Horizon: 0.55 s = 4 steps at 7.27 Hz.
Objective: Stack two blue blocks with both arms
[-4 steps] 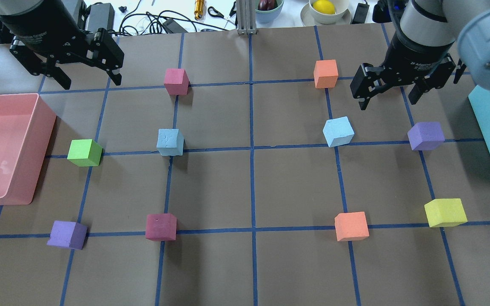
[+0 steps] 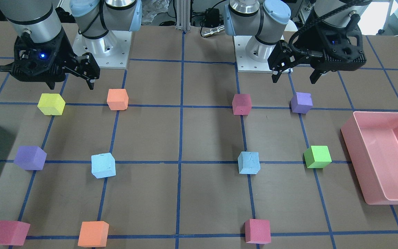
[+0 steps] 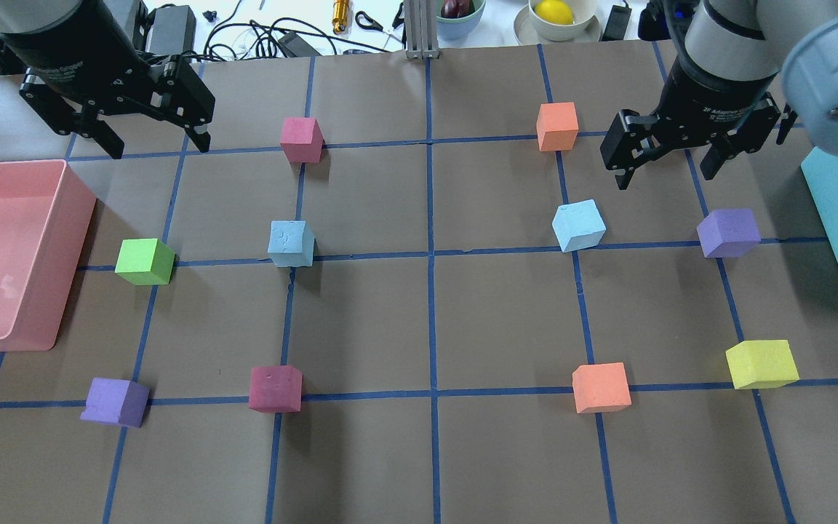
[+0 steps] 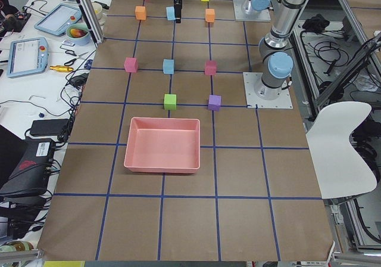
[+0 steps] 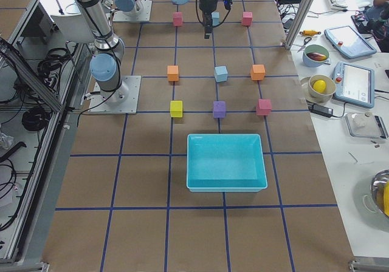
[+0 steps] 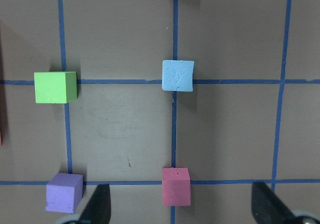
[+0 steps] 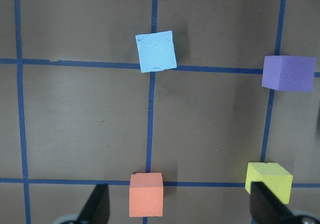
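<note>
The left gripper [image 3: 159, 149] hangs over the table [image 3: 426, 451] with its jaws spread wide and nothing between them. The left blue block [image 3: 291, 244] sits on the surface below, well clear of it, and in the left wrist view shows ahead of the fingertips [image 6: 97, 209], about midway between them. The right gripper [image 3: 664, 178] is likewise agape and empty, with the right blue block [image 3: 578, 225] beneath and ahead of it, apart from it and turned slightly against the tape lines [image 3: 431, 327].
</note>
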Each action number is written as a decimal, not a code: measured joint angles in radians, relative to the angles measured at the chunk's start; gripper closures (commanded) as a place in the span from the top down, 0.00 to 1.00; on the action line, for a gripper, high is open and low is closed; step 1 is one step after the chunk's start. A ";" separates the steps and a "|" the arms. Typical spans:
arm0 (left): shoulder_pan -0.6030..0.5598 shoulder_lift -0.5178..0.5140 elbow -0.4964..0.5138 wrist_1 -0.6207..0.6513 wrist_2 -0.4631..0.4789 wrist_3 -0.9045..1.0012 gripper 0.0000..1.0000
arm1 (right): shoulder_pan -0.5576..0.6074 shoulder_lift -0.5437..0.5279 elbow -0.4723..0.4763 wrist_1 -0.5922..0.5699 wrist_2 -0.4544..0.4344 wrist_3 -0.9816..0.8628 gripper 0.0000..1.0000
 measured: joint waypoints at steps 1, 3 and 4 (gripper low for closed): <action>0.000 0.001 0.000 0.000 0.000 0.000 1.00 | 0.000 0.004 0.003 0.002 -0.002 -0.001 1.00; 0.000 0.002 -0.001 0.001 0.000 0.000 1.00 | -0.003 0.028 0.009 0.007 -0.001 -0.008 1.00; 0.000 0.002 -0.001 0.001 0.000 0.000 1.00 | -0.005 0.048 0.013 0.000 -0.003 -0.024 1.00</action>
